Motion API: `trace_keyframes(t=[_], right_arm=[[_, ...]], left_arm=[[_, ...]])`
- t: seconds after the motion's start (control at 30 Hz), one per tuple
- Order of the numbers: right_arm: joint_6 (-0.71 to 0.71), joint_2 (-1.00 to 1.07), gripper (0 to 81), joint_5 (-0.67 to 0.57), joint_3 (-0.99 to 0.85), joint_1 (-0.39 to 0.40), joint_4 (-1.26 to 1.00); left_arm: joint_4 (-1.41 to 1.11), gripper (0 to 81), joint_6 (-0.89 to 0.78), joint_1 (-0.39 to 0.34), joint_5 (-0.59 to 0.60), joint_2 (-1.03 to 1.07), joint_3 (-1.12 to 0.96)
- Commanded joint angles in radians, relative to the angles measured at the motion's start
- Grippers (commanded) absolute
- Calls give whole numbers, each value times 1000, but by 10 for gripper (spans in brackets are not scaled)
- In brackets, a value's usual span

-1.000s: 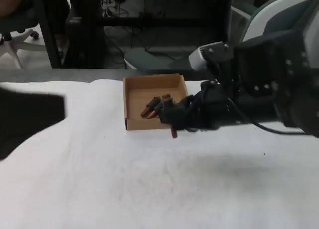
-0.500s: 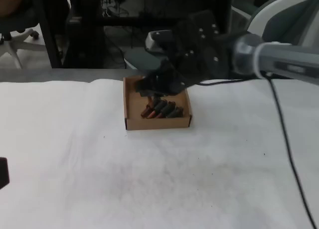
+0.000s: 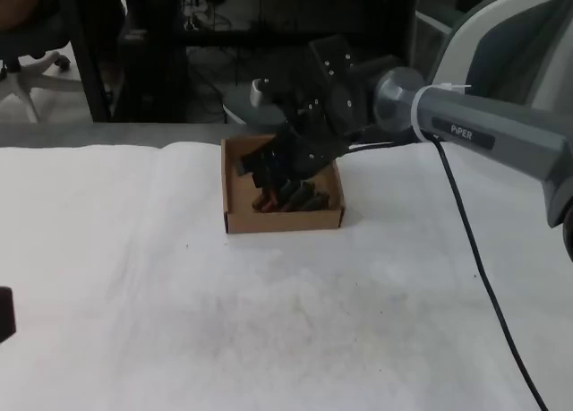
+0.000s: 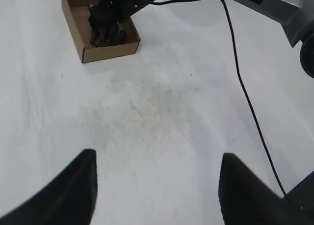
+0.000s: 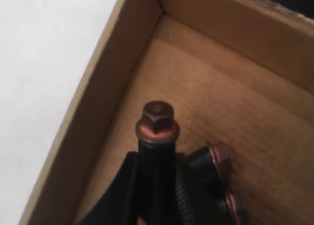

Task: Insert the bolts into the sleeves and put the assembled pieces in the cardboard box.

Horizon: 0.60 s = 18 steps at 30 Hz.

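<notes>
The cardboard box [image 3: 282, 220] stands at the back middle of the white cloth. Several assembled pieces [image 3: 291, 198], dark sleeves with copper bolt heads, lie inside it. My right gripper [image 3: 269, 165] hangs low over the box's left half, shut on an assembled piece [image 5: 157, 121] whose copper hex head sticks out past the fingers. In the right wrist view the box wall [image 5: 93, 112] is close by, and other pieces [image 5: 218, 161] lie beside the held one. My left gripper [image 4: 157, 159] stands open above the bare cloth, well in front of the box [image 4: 110, 51].
The right arm's black cable [image 3: 474, 259] trails across the cloth on the right. A sliver of the left arm [image 3: 4, 312] shows at the left edge. Behind the bench are a chair [image 3: 22, 66] and dark frames. White cloth [image 3: 269, 321] covers the bench.
The right gripper has swung from the box's front right corner to over its inside, carrying the piece. The left arm has drawn back to the left edge.
</notes>
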Motion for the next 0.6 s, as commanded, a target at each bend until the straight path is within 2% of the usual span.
trace_keyframes(t=[0.0, 0.1, 0.13, 0.17, 0.33, 0.57], right_arm=[[-6, -15, 211, -1, -18, -4, -2], [9, -15, 585, -1, -38, -4, 14], [15, -15, 672, -1, -44, -4, 23], [20, -15, 700, -1, -55, -4, 38], [25, -31, 700, -1, -90, -4, 110], [-3, -131, 700, -76, -91, 4, 268]], left_arm=[[-2, 700, 11, 3, -10, -3, -4], [-2, 700, 11, 3, -10, -3, -4], [-2, 700, 11, 3, -10, -3, -4], [-2, 700, 11, 3, -10, -3, -4], [-2, 700, 11, 3, -10, -3, -4], [-2, 700, 9, 3, -10, -3, -4]])
